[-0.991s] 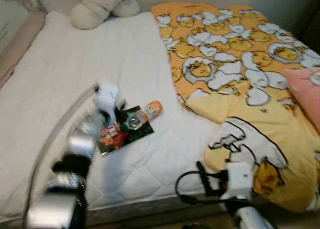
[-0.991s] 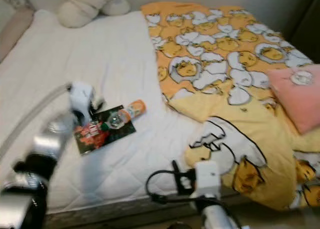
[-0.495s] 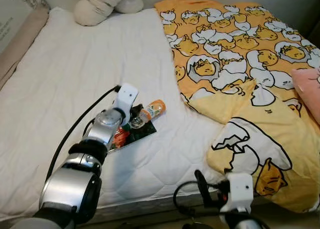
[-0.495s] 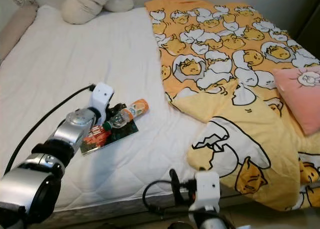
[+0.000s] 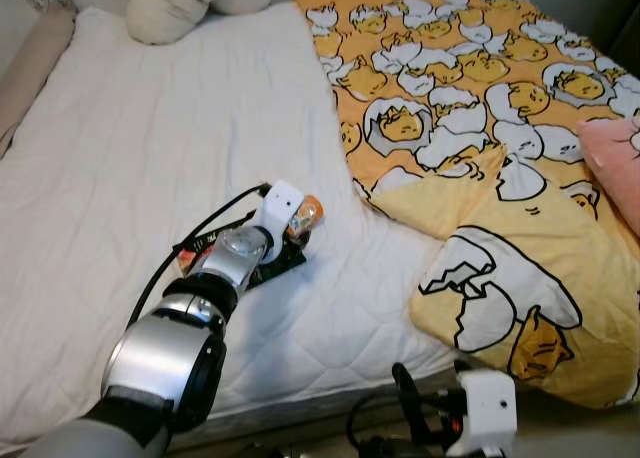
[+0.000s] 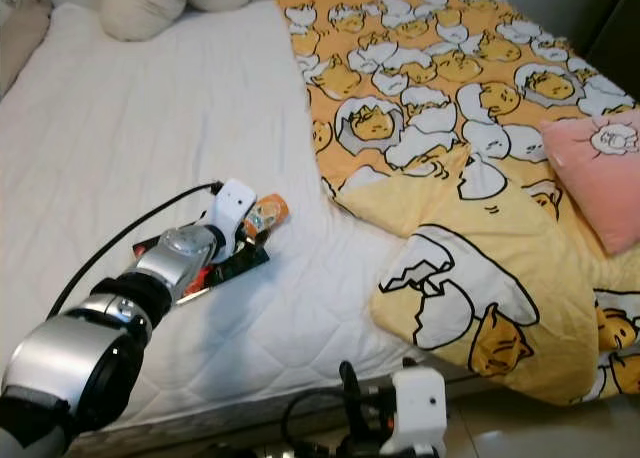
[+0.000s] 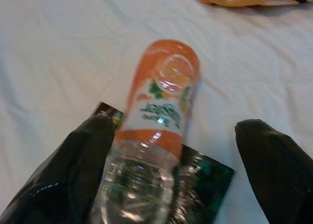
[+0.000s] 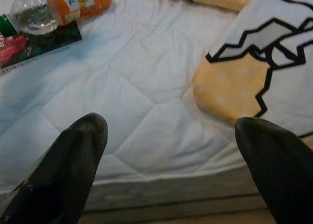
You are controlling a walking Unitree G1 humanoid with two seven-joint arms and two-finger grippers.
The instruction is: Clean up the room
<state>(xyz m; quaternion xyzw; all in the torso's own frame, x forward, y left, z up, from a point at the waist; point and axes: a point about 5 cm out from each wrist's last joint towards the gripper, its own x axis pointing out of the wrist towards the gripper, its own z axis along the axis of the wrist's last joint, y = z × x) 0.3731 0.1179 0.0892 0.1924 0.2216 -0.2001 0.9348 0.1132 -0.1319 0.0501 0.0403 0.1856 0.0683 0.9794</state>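
Observation:
A clear plastic bottle with an orange label (image 7: 159, 111) lies on its side on a dark printed packet (image 6: 232, 266), both on the white mattress (image 5: 150, 148). My left gripper (image 7: 176, 128) is stretched out over them and stands open. One black finger (image 7: 80, 160) is close against the bottle's clear end, and the other finger is well apart from it on the far side. In the head views the white wrist (image 5: 281, 204) covers most of the bottle (image 5: 307, 214). My right gripper (image 8: 171, 128) is open and empty, low by the bed's front edge.
A yellow duvet with egg cartoons (image 5: 480, 128) covers the bed's right half and hangs over the front edge. A pink pillow (image 5: 620, 158) lies at the far right and a cream plush (image 5: 180, 3) at the head of the bed. A beige panel (image 5: 30, 68) borders the left.
My left arm has reached down and to the right, so the gripper now straddles the bottle. The head camera has shifted a little; the bottle and packet have stayed put.

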